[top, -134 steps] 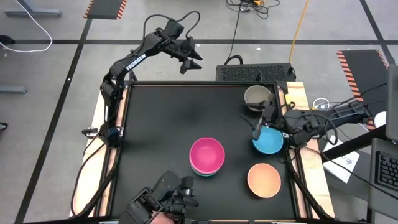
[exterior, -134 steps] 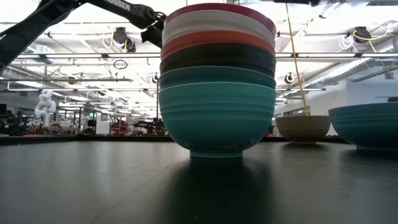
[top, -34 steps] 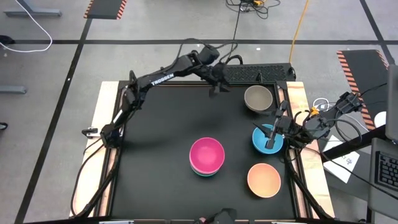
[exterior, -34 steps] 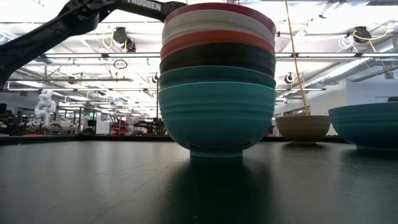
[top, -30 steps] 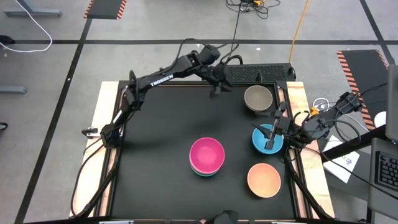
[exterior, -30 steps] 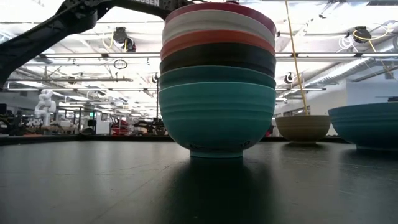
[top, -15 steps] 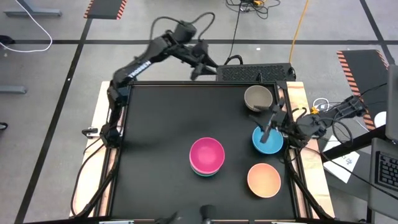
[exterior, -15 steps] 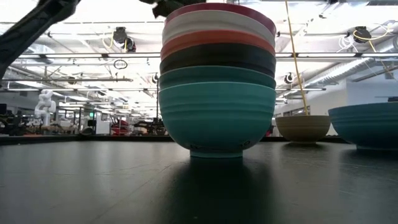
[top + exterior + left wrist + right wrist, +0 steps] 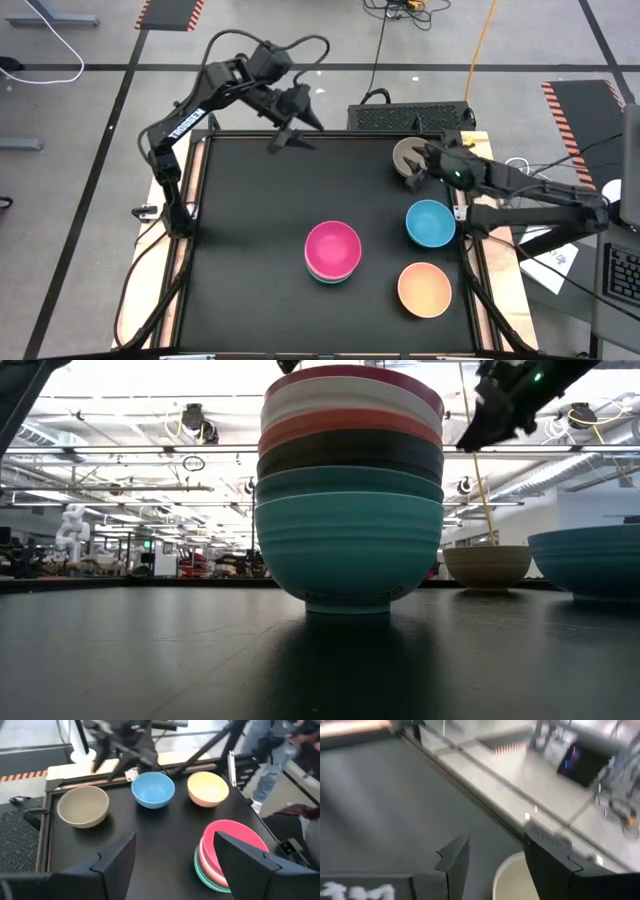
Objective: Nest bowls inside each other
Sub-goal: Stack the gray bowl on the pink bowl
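Centrally on the black worktop (image 9: 250, 230) stands a stack of nested bowls (image 9: 332, 252): the low view shows a turquoise bowl (image 9: 348, 545) at the bottom, then dark green, black, red and white rims, with the magenta bowl (image 9: 332, 247) on top, its hollow empty. Three single bowls sit on the right side, each empty: the grey-brown bowl (image 9: 411, 157) near the far right corner, the blue bowl (image 9: 431, 223) just nearer, and the peach-orange bowl (image 9: 425, 288) nearest the front edge. They stand close together but apart from one another.

The right end effector (image 9: 417, 165) hovers over the grey-brown bowl, above its rim; the right wrist view shows its two fingers (image 9: 547, 857) spread apart with nothing between them and a pale bowl rim just below. I cannot tell whether a finger touches the bowl.

The left end effector (image 9: 292, 127) hangs in the air over the far edge of the worktop, well apart from every bowl. Its fingers (image 9: 117, 857) stand wide apart and hold nothing, with the stack and the three single bowls all visible beyond them.
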Robot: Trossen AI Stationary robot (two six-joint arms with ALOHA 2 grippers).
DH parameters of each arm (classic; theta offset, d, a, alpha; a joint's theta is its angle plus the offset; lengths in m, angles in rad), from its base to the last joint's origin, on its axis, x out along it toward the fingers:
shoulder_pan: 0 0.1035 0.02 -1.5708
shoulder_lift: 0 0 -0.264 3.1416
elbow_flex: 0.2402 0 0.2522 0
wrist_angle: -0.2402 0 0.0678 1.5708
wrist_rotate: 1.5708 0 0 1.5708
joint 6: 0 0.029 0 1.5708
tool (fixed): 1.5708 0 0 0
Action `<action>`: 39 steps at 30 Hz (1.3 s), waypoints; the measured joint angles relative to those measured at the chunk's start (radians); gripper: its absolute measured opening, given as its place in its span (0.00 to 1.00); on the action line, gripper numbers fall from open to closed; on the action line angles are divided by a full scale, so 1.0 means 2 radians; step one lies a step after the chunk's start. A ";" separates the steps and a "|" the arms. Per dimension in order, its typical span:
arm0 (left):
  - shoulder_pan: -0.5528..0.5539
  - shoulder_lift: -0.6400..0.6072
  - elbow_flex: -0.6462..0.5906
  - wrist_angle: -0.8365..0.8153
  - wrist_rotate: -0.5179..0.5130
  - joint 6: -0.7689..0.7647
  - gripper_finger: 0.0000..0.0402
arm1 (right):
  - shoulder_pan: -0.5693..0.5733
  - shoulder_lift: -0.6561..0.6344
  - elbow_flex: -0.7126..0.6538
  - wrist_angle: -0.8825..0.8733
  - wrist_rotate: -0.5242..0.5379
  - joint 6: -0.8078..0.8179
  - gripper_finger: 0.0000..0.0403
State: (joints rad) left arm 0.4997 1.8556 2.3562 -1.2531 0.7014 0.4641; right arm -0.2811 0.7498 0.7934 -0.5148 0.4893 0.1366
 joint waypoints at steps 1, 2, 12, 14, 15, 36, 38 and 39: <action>-0.003 -0.002 0.000 -0.007 -0.001 0.004 0.66 | -0.017 0.008 0.002 -0.003 -0.009 0.001 0.44; -0.005 -0.003 0.000 -0.013 -0.002 0.008 0.65 | -0.031 0.017 0.004 -0.005 -0.017 -0.001 0.44; -0.014 -0.003 0.000 -0.040 0.014 0.024 0.66 | -0.150 0.112 0.062 -0.031 -0.172 -0.025 0.44; -0.016 -0.010 -0.001 -0.040 0.014 0.026 0.66 | -0.172 0.130 0.075 -0.053 -0.193 -0.023 0.44; -0.017 -0.014 -0.001 -0.040 0.014 0.026 0.65 | -0.181 0.137 0.080 -0.068 -0.195 -0.022 0.44; -0.026 -0.087 0.000 -0.043 0.002 0.016 0.64 | -0.248 0.228 0.089 -0.184 -0.258 0.002 0.44; -0.026 -0.087 0.000 -0.043 0.002 0.016 0.64 | -0.247 0.240 0.089 -0.182 -0.260 0.002 0.44; -0.026 -0.087 0.000 -0.043 0.002 0.016 0.64 | -0.247 0.245 0.089 -0.182 -0.264 0.000 0.44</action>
State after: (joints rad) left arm 0.4480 1.6821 2.3558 -1.3384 0.7063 0.4953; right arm -0.7743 1.2390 0.9714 -0.8783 -0.0389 0.1366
